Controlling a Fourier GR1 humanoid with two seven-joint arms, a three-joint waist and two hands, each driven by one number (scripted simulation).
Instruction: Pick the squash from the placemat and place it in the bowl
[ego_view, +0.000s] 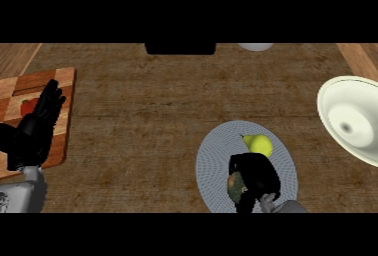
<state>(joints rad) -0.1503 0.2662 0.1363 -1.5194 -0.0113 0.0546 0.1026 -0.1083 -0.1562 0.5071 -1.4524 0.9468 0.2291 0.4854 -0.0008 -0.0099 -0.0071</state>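
**Brown wooden surface, squash under the right hand**

Brown, worn wooden surface (148, 115) across the whole view, with paler wood strips at both far corners.

Nearest, low at right: right hand (255, 176) over the near half of a round grey placemat (214, 155), fingers (267, 186) curled down and clamped on the squash (235, 186). Only a mottled green-and-orange edge of that squash seen, at the hand's left side, still on the placemat. Just beyond the hand, on the same placemat, a yellow pear-shaped fruit (258, 143), close to the hand; touching or not, could not tell.

Low at left: left hand (37, 125) resting with fingers straight and close together, pointed away, over a wooden cutting board (63, 90). Something red (29, 106) on the board, partly hidden by that hand.

Farther off at the right edge: white bowl (354, 120), partly cut by the frame, well apart from the placemat.

Farthest, along the top: a black block (180, 48) and a pale round object (255, 46), both cut off.
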